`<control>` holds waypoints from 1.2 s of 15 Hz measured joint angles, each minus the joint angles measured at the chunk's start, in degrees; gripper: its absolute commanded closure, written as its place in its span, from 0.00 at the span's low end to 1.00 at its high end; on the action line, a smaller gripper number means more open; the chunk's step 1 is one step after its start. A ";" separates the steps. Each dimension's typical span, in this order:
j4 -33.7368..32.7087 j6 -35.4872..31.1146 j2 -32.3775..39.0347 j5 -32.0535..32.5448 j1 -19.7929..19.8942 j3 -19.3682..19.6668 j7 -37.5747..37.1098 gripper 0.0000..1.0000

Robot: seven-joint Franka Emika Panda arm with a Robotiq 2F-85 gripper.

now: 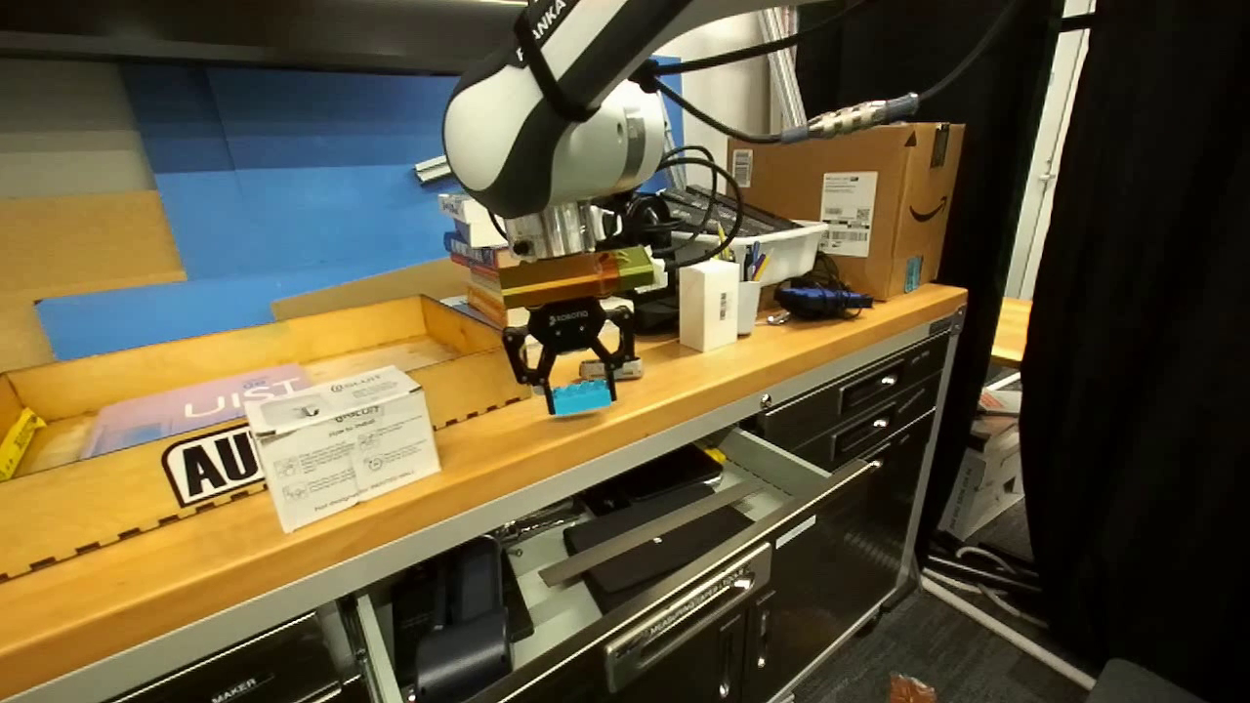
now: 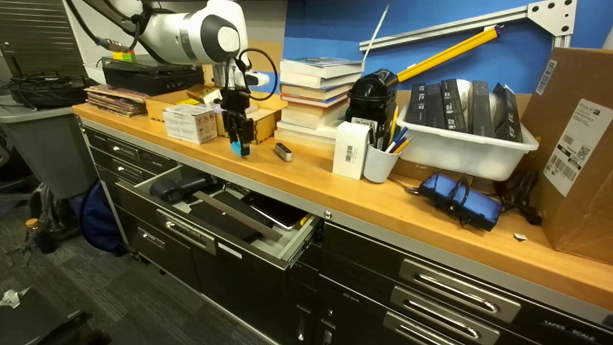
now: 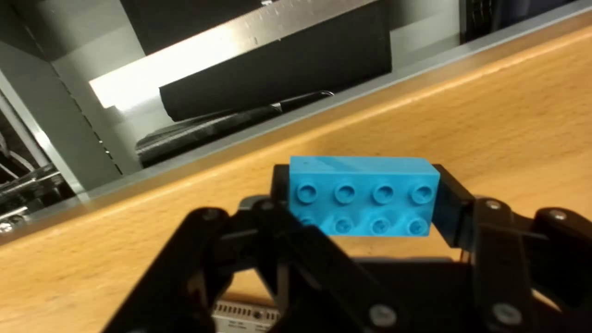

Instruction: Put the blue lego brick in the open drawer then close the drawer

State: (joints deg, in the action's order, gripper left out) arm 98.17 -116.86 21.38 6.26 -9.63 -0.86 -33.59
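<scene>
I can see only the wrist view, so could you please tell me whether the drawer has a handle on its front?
Observer: Yes, in both exterior views a silver-grey handle sits on the front of the drawer.
Operator: Thank you; my end effector holds the blue brick, but does any box stand on the bench outside my picture?
Observer: Yes, a white printed box stands in front of a wooden tray.
Operator: Could you also say what is beside the drawer?
Observer: In an exterior view, the neighbouring drawers look shut.
</scene>
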 measured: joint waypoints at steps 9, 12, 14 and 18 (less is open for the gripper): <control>20.64 -6.18 -10.21 0.00 0.63 -0.13 -2.49 0.01; 23.36 -7.50 -10.06 -0.23 0.60 -1.11 -3.07 0.00; 24.31 -8.14 -10.07 -0.90 0.60 -1.34 -3.08 0.00; 26.59 -7.89 -11.96 -1.64 1.17 -1.16 -3.06 0.00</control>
State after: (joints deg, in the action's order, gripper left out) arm 124.75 -124.75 9.41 4.62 -8.46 -2.02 -36.65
